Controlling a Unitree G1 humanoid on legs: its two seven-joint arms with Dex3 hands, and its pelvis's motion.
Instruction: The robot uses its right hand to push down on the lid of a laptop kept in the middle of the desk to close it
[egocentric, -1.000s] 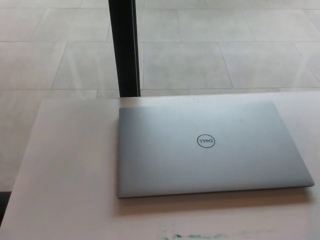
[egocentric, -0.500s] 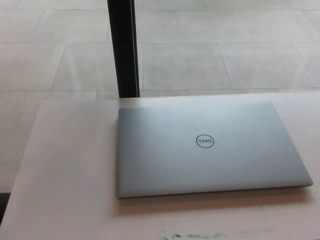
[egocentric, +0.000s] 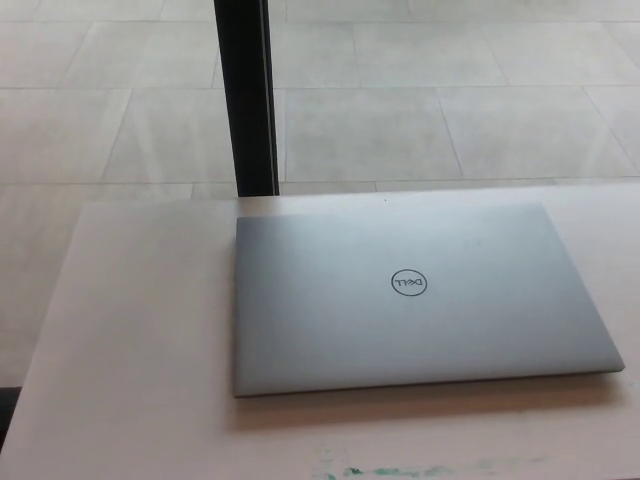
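Flatly, a silver laptop (egocentric: 420, 300) is lying shut on the pale desk (egocentric: 140, 340), its lid (egocentric: 330, 270) facing up and showing a round Dell logo (egocentric: 409, 284) that is reading upside down from the head view. It is sitting a little right of the desk's middle. Green smudges (egocentric: 390, 470) are marking the near edge. A black post (egocentric: 246, 95) is standing behind on the tiled floor (egocentric: 480, 90). Neither robot hand is showing, so their state cannot be told.

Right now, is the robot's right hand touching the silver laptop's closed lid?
Apart. The head view shows the silver laptop lying closed on the white desk, with no hand in the picture.
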